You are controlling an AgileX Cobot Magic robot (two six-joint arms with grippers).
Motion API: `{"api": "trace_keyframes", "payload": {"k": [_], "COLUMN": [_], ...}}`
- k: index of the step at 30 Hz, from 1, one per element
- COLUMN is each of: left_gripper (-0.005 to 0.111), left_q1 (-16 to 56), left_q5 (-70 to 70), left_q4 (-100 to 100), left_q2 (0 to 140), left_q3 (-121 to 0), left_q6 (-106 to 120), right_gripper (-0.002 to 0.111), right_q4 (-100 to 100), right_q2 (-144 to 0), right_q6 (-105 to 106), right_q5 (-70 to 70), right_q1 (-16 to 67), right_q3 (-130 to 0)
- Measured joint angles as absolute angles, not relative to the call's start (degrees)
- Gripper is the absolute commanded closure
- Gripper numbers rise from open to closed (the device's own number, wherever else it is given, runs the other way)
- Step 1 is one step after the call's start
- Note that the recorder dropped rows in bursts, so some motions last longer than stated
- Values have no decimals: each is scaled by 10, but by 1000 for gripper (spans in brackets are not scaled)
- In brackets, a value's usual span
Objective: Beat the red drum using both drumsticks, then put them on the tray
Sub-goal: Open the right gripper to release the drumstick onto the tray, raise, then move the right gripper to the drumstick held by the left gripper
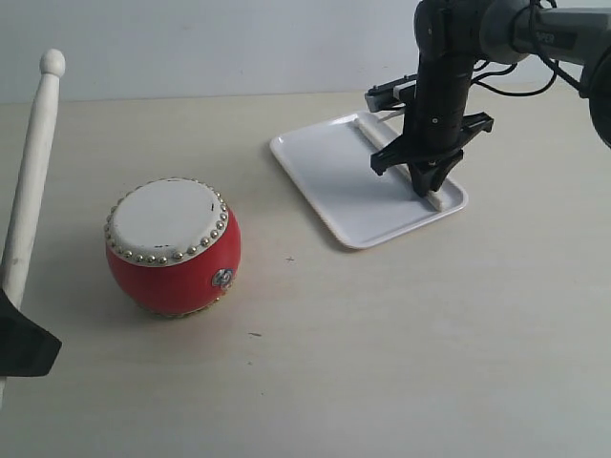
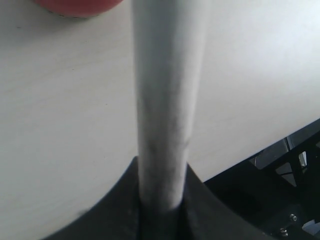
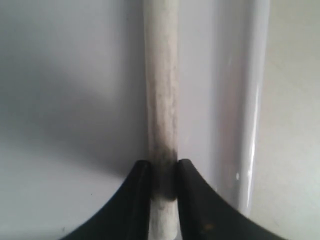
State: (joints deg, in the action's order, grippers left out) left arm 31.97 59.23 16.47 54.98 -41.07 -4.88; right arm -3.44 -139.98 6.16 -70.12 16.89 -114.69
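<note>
The red drum (image 1: 172,246) with its cream skin stands on the table at the left; its red side shows at one edge of the left wrist view (image 2: 75,6). My left gripper (image 1: 17,329) (image 2: 162,192) is shut on one drumstick (image 1: 33,162) (image 2: 167,100), which stands nearly upright to the left of the drum, apart from it. The white tray (image 1: 329,176) lies at the back right. Low over it, my right gripper (image 1: 427,181) (image 3: 162,172) is shut on the other drumstick (image 3: 161,90), which lies along the tray floor beside the rim (image 3: 250,100).
Pale tabletop (image 1: 401,343) stretches in front of the drum and tray. The table's edge, with dark frame parts (image 2: 280,190) below it, shows near the left gripper. The right arm (image 1: 449,57) rises over the tray's far side.
</note>
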Motion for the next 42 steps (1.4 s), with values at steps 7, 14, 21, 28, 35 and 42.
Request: {"api": "trace_keyframes", "payload": {"k": [7, 14, 21, 28, 35, 42], "left_gripper": [107, 107, 107, 107, 107, 107], "left_q1": [320, 320, 320, 235, 41, -31], "left_q5": [590, 576, 576, 618, 684, 697], "left_q4": [165, 174, 216, 257, 400, 582], "left_q2": [550, 550, 550, 550, 556, 610], "left_q3": [-411, -411, -411, -428, -442, -355], "left_q6": [-49, -23, 25, 99, 283, 458], "right_gripper": [56, 57, 57, 57, 84, 85], "right_q4": [-9, 26, 174, 312, 439, 575], "right_q2": [-1401, -1341, -1223, -1118, -1047, -990], "right_q6": [59, 58, 155, 239, 354, 465], "right_q5": [-701, -701, -701, -700, -702, -703], "right_q1": [169, 169, 169, 169, 169, 169], "right_q3": [-1147, -1147, -1147, -1086, -909, -750]}}
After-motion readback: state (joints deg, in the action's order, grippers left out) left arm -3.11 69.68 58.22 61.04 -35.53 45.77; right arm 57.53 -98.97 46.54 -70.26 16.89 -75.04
